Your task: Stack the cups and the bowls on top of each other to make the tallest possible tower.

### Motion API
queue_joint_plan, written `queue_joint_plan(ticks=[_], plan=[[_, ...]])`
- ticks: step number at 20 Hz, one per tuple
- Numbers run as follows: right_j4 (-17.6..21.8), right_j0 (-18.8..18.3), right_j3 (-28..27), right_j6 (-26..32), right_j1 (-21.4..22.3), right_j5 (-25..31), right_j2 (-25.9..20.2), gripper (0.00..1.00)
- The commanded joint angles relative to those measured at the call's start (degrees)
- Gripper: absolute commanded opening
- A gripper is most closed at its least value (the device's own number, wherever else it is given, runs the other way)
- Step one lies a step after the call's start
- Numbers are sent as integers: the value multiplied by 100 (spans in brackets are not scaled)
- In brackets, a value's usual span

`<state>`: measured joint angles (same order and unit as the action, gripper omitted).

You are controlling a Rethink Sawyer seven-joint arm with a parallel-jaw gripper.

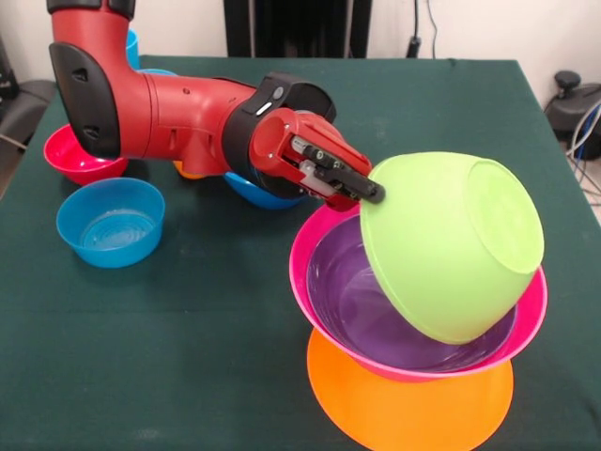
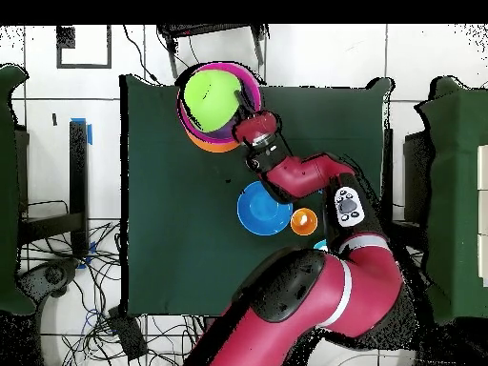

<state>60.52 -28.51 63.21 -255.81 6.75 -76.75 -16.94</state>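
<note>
The tower stands at the front right. A big orange bowl [image 1: 404, 409] is the flat base, with a pink bowl [image 1: 310, 282] on it and a purple bowl [image 1: 352, 301] nested inside. A green bowl [image 1: 451, 244] lies tilted on its side in the purple bowl, its bottom facing right. My gripper [image 1: 368, 191] is shut on the green bowl's left rim. In the overhead view the green bowl [image 2: 212, 98] covers most of the tower, with my gripper [image 2: 244, 125] at its edge. An orange cup [image 2: 303, 221] stands by my arm; the front view shows only a sliver of it [image 1: 186, 171].
A large blue bowl [image 2: 264, 210] sits under my forearm, partly hidden in the front view [image 1: 258, 193]. A small red bowl [image 1: 77, 155] and a small light blue bowl [image 1: 111, 222] sit at the left. Something light blue [image 1: 131, 47] peeks out behind my arm.
</note>
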Motion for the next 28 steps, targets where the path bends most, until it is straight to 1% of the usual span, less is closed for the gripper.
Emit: queue_joint_plan(ticks=[1, 2, 3, 12, 14, 17, 20, 24, 26, 28], plan=[[203, -7, 275, 90, 15, 100, 67, 0], [200, -2, 274, 90, 15, 98, 74, 0], [197, 3, 274, 90, 14, 95, 81, 100], [198, -5, 258, 81, -3, 50, 124, 100], [125, -19, 286, 93, 12, 83, 132, 100], [213, -13, 250, -56, 42, 65, 160, 100], [216, -28, 275, -70, 59, 15, 174, 100], [138, -27, 359, -8, 135, -13, 172, 100], [49, 7, 435, 50, 233, 23, 162, 100], [-120, 43, 548, 172, 342, 76, 118, 100]])
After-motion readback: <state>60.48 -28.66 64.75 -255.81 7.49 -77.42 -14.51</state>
